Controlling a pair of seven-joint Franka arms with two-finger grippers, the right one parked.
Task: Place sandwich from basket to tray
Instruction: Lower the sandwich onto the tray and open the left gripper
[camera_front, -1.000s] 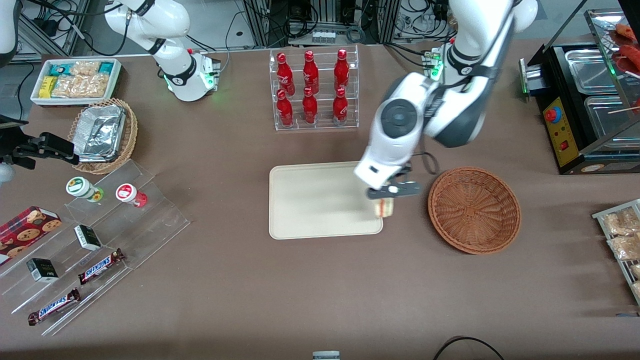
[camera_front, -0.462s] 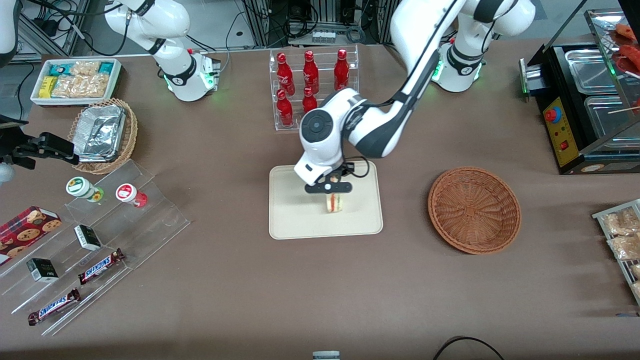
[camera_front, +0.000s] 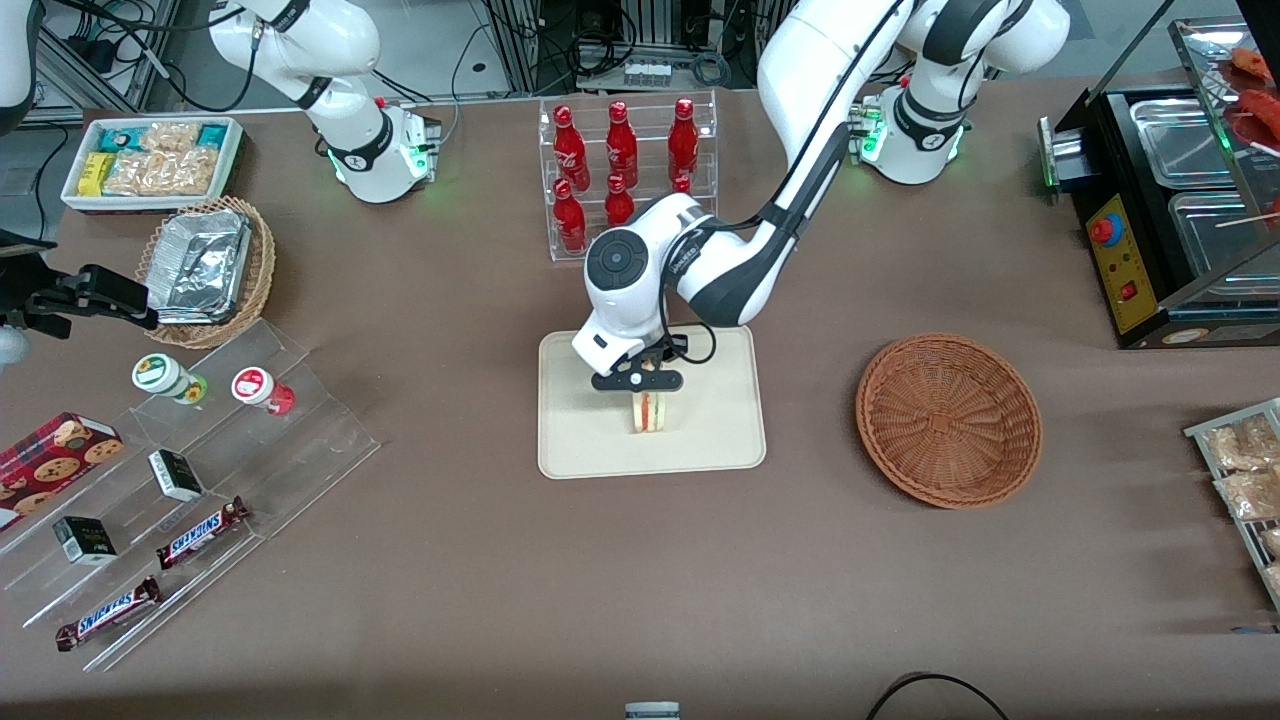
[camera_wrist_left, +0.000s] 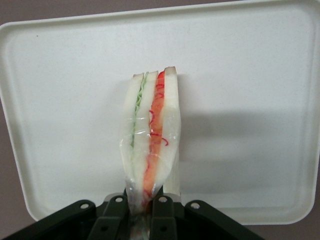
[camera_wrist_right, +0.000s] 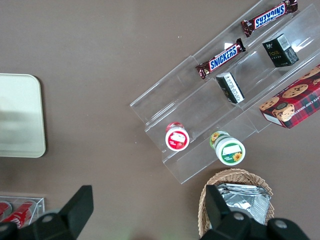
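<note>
One gripper, fingers clamped on the wrapped sandwich, holds it over the tray; the wicker basket sits at three o'clock.

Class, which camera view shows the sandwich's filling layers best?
The left wrist view: the sandwich stands in the middle of it, green and red-orange layers plain, pinched in the gripper over the tray. The front view shows it only as a small wedge below the gripper. The right wrist view shows none of it.
</note>
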